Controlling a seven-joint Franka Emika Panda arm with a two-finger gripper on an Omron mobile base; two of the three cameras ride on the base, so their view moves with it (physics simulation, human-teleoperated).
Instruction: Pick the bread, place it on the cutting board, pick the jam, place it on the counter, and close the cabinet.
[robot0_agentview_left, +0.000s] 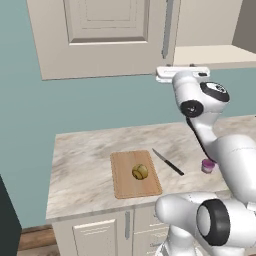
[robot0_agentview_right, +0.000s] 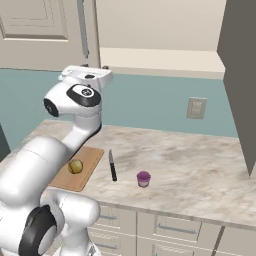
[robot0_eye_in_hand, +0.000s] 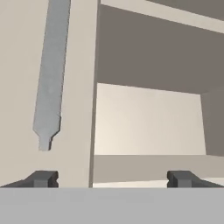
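The bread (robot0_agentview_left: 140, 171) lies on the cutting board (robot0_agentview_left: 125, 182), also seen as bread (robot0_agentview_right: 75, 166) on the cutting board (robot0_agentview_right: 85, 177). The jam (robot0_agentview_left: 208, 165) stands on the counter (robot0_agentview_left: 85, 165) right of the board, jam (robot0_agentview_right: 143, 178) near the counter's front edge. My gripper (robot0_eye_in_hand: 112, 179) is open and holds nothing; it is raised in front of the cabinet (robot0_eye_in_hand: 148, 118), level with the inner shelf's lip, beside the left door's bar handle (robot0_eye_in_hand: 50, 74). The white hand of the gripper (robot0_agentview_left: 182, 71) sits just under the shelf (robot0_agentview_left: 215, 52). The cabinet's right door (robot0_agentview_right: 240, 85) stands swung open.
A black-handled knife (robot0_agentview_left: 168, 162) lies on the counter between board and jar, knife (robot0_agentview_right: 112, 165). A wall outlet (robot0_agentview_right: 196, 107) sits below the open shelf. The left cabinet door (robot0_agentview_left: 95, 35) looks shut. Cream drawer fronts (robot0_agentview_right: 170, 227) run below the counter.
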